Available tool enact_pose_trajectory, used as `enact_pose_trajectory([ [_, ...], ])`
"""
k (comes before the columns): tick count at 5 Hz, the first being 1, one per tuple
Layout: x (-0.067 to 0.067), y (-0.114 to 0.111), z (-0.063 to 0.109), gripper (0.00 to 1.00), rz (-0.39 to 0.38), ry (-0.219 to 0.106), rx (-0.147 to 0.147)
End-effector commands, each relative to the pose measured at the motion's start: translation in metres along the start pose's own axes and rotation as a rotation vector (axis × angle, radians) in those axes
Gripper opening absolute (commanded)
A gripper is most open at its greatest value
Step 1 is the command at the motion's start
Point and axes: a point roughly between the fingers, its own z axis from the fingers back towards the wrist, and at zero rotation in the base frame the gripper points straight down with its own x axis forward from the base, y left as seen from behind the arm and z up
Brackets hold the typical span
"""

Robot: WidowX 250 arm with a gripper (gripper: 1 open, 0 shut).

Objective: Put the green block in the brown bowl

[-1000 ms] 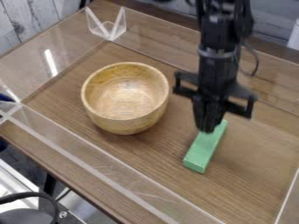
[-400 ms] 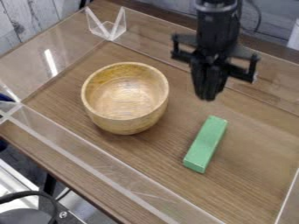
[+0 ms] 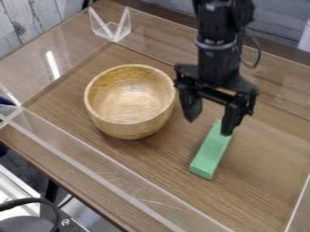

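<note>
The long, matte bright-green bar (image 3: 211,152) lies on the tabletop right of centre, in the lower half of the frame, and the round tan-brown wooden bowl (image 3: 130,101) sits beside it to the left. The dark robot gripper (image 3: 222,110) hangs over the bar's upper end, its fingers spread wide, with nothing seen between them. The step in hand looks like lining up for the grasp — the block is still to be picked up. Next, I'd judge, the gripper should centre over the bar, a little lower in the frame (its middle would balance best), then descend with the fingers straddling the narrow width — and only then close.
</note>
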Motion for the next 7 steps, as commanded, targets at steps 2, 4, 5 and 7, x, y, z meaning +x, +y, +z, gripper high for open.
enact_pose_trajectory([
  [2, 0.01, -0.002, -0.018, 1.0, -0.013, -0.034, 0.007],
  [4, 0.012, -0.001, -0.035, 1.0, -0.008, -0.015, 0.014],
  [5, 0.012, 0.0, -0.037, 0.0, -0.002, -0.013, 0.013],
  [7, 0.012, 0.0, -0.027, 0.0, -0.006, -0.011, 0.009],
])
